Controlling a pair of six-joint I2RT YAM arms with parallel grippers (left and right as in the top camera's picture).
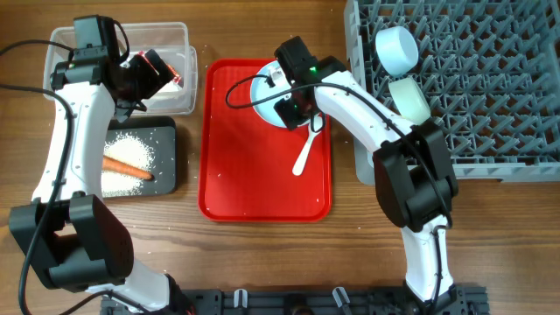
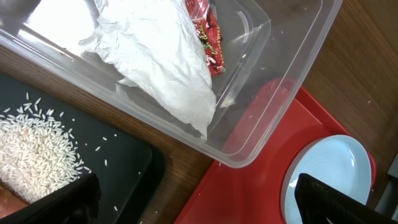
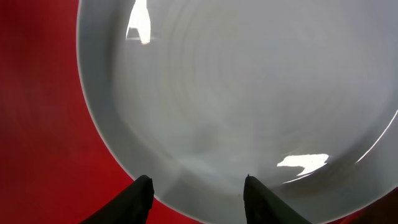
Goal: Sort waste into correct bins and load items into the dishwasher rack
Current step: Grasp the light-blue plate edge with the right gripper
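**A:** Biggest first?

**B:** The dishwasher rack (image 1: 472, 87) is a grey plastic grid of upright pegs at the worktop's far right corner. A light blue bowl (image 1: 396, 48) and a pale green-white bowl (image 1: 409, 98) lie along its left side. Next is the flat, glossy red tray (image 1: 236, 175) in the middle of the worktop.

**A:** And the bins?

**B:** The clear tub (image 1: 179, 39) sits at the far left and holds a crumpled napkin (image 2: 161, 62) and a shiny red wrapper (image 2: 211, 37). The black tray (image 1: 166, 171) is just nearer than the tub and carries a carrot (image 1: 127, 168) and loose rice (image 2: 34, 155).

**A:** What's in hand?

**B:** Nothing. The right gripper (image 3: 198, 182) hovers over the pale blue plate (image 3: 249, 93) at the red tray's far edge. Its jaws are partly apart and clamp nothing I can see. The left gripper (image 2: 196, 186) hangs spread wide over the tub's corner and is empty.

**A:** How will the plate handle?

**B:** It looks rigid, smooth and glossy, so probably slippery. It lies flat, so the raised rim is the only place to take hold, with one finger over the lip and one under. It is likely light, but it could pivot in a narrow pinch.

**A:** And the smallest dish?

**B:** The white plastic spoon (image 1: 304, 153), right of the red tray's middle. It is thin, light and stiff, and best pinched across the handle.
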